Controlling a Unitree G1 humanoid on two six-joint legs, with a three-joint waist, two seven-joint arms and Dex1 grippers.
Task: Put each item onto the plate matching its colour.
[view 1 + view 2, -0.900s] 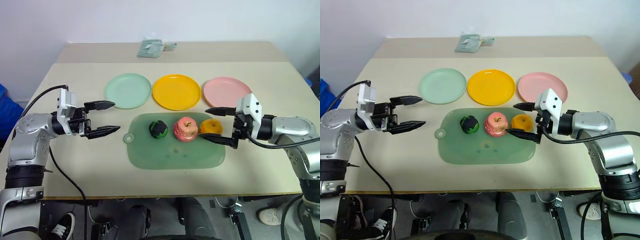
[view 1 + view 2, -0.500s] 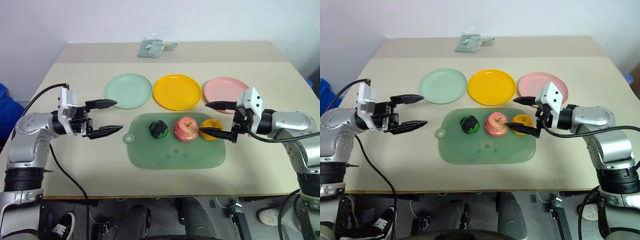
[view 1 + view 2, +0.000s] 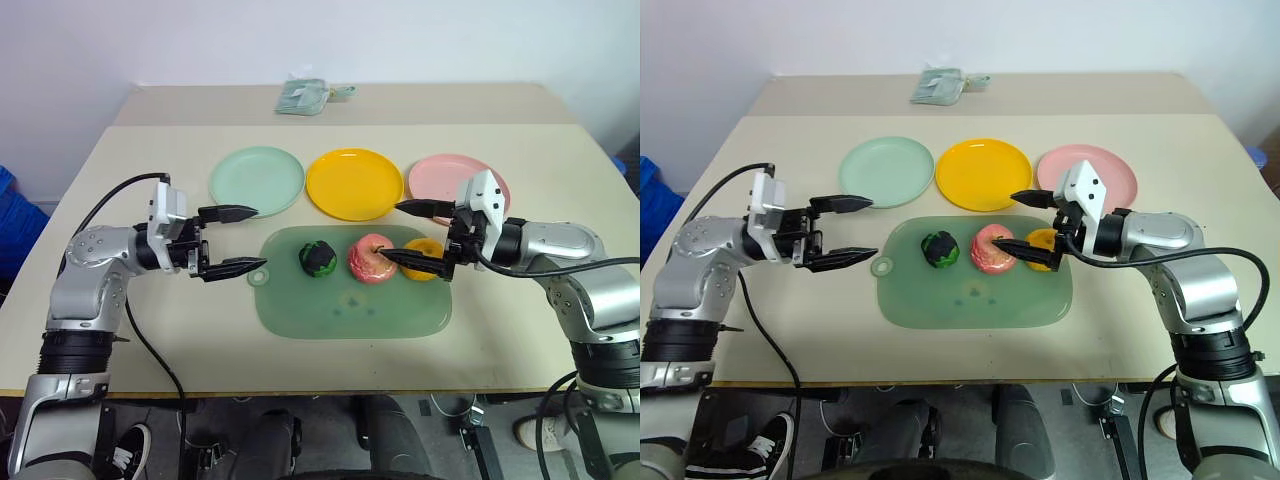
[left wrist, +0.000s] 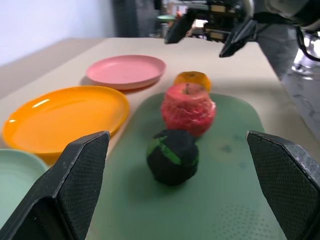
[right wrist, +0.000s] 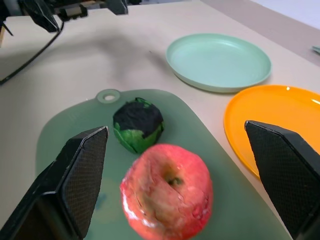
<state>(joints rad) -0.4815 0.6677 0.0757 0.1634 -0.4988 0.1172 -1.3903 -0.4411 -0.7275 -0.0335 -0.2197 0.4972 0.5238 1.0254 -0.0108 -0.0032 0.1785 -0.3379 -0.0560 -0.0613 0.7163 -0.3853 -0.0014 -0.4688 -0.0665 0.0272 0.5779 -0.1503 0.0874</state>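
Both grippers are hanging over the table with nothing in them. The left gripper (image 3: 232, 240) has its jaws spread wide and points across at the green-and-black ball (image 3: 317, 258), which sits a little way past its fingertips, not touching. The right gripper (image 3: 405, 232) is spread wide too, coming in from the other side. The yellow-orange fruit (image 3: 424, 247) sits in the gap between its two fingers as seen from the head camera, partly hidden by the lower finger, though I can't tell if anything's touching it. The pink-red apple (image 3: 371, 258) is right at that gripper's fingertips, with the ball beyond it.

All three items sit in a row on the pale green cutting mat (image 3: 350, 310), between the two grippers. The plates are lined up on the far side of the mat, beyond both sets of jaws: mint green plate (image 3: 256, 180), yellow plate (image 3: 354, 184), pink plate (image 3: 445, 172). All three plates are bare.
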